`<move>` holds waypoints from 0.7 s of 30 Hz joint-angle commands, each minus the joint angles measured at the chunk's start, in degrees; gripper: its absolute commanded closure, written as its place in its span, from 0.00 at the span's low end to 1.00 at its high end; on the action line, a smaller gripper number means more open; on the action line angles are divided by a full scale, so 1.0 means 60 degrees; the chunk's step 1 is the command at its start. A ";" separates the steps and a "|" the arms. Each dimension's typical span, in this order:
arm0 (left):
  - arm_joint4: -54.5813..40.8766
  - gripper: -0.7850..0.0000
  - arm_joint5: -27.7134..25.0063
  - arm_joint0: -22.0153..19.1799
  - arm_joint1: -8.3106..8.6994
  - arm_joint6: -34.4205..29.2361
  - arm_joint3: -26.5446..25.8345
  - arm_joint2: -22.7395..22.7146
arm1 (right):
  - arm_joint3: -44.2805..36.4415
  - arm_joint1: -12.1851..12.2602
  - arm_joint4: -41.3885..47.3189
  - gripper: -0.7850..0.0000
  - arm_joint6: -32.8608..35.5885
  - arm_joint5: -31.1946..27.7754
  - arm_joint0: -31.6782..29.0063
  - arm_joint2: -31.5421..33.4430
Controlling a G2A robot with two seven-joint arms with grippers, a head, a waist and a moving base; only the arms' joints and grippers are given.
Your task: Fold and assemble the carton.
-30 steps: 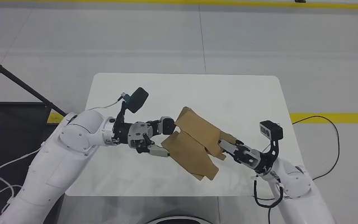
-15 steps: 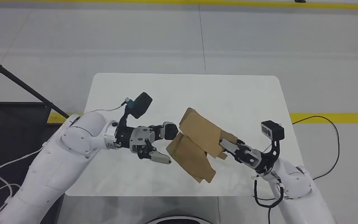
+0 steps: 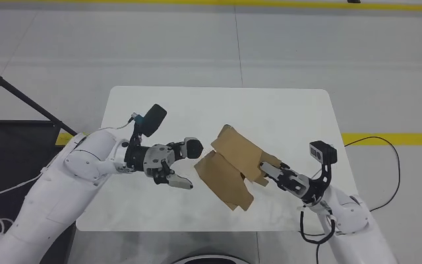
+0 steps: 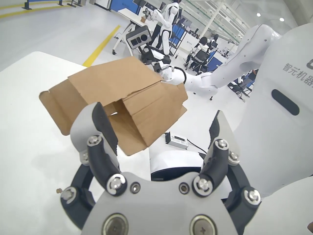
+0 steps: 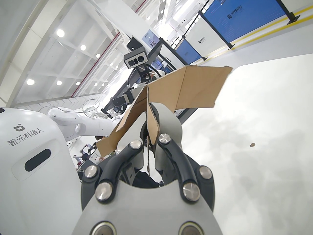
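Brown cardboard carton (image 3: 227, 173), likely light, floppy.
Right end effector (image 3: 265, 171) clamps its flap; left end effector (image 3: 188, 165) apart beside it; grip edges.

- The carton (image 3: 231, 173), between the two grippers, is plain brown cardboard with no print.
- The left gripper (image 4: 156, 116) has silver-grey fingers, black pads, black links and bright screws.
- The right gripper (image 5: 151, 123) shows the same grey, black and silver.
- The table (image 3: 277, 112) under both grippers is white.
- The floor (image 3: 165, 46) beyond them is pale grey, with a yellow stripe (image 3: 382, 138) out past the right gripper.
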 commanded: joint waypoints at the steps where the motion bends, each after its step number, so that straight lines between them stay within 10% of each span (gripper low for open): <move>1: 0.0026 0.00 0.0048 -0.0026 0.0049 -0.0047 -0.0091 0.0174 | -0.0020 0.0000 0.0013 1.00 -0.0005 0.0010 0.0016 -0.0032; 21: -0.0397 0.00 0.0119 -0.1134 0.0537 -0.0118 0.0234 0.2129 | -0.0007 0.0039 0.0802 1.00 0.0099 -0.0264 0.0045 -0.0152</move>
